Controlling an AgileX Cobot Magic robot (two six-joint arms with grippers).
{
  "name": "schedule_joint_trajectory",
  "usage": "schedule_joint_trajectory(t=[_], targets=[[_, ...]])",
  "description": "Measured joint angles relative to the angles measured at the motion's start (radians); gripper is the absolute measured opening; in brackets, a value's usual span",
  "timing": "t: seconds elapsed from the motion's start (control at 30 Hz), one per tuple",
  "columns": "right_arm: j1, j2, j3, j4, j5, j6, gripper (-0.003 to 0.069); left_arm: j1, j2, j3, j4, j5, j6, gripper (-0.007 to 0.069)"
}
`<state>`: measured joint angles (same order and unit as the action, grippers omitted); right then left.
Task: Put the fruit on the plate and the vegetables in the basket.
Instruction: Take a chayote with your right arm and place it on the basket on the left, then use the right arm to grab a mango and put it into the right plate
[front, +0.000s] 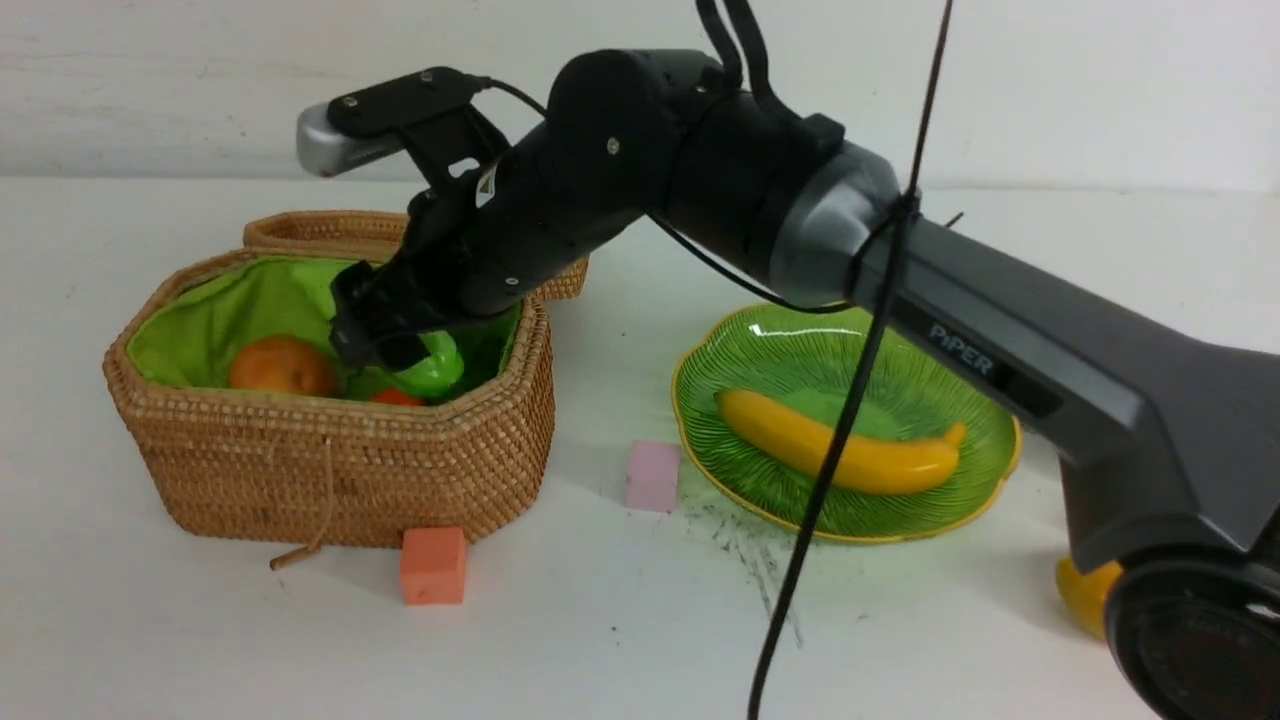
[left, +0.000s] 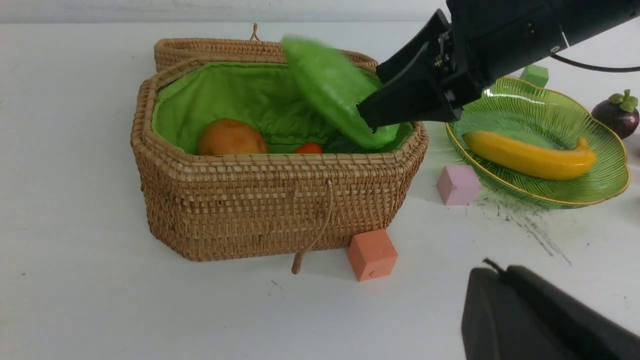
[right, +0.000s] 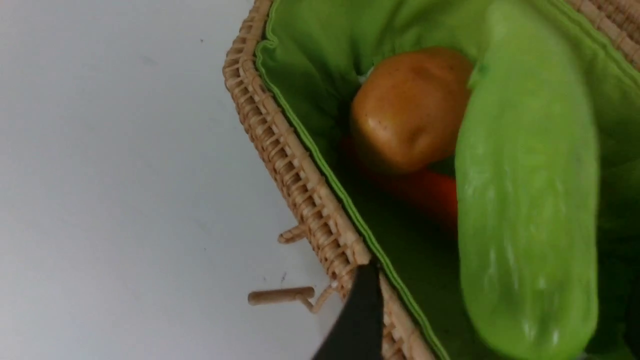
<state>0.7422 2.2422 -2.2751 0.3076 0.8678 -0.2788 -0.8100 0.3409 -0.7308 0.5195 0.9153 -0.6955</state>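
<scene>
From the front, a white table (front: 560, 640) carries the tan wicker basket with green lining (front: 340, 460); the yellow banana (front: 840, 445) lies on the ribbed green glass dish (front: 860, 380), while the orange-yellow mango (front: 1090, 595) remains outside. From my left wrist, the dark purple mangosteen (left: 616, 114) waits beyond the dish; my left fingers are closed. From my right wrist, my right fingers stand wide, the bright green gourd (right: 530, 190) dropping in over the brown potato (right: 412, 110) and red-orange pepper (right: 425, 192).
</scene>
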Motion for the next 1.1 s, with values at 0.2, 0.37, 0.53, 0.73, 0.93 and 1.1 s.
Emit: schedule_joint_trajectory(t=[0.2,0.37,0.53,0.73,0.93,1.1], targets=[[0.0,-0.141,0.0,-0.155,0.227,0.037,0.0589,0.0,0.0,0.0,-0.041,-0.057,0.041,-0.001],[-0.002,-0.322,0.018,-0.34,0.378,0.071,0.0296,0.0,0.0,0.0,-0.244,-0.169,0.253,-0.001],[-0.052,-0.498,0.179,-0.403,0.383,0.092,0.0005,0.0,0.001,0.0,-0.52,-0.217,0.505,-0.001],[-0.257,-0.774,0.645,-0.398,0.381,0.065,-0.0006,0.0,0.001,0.0,-0.759,-0.219,0.758,-0.001],[-0.537,-0.871,1.067,-0.336,0.372,-0.166,0.0105,0.0,0.001,0.0,-0.84,-0.222,0.847,-0.0008],[-0.61,-0.869,1.256,-0.299,0.183,-0.306,0.0327,0.0,0.001,0.0,-0.844,-0.217,0.853,-0.0006]])
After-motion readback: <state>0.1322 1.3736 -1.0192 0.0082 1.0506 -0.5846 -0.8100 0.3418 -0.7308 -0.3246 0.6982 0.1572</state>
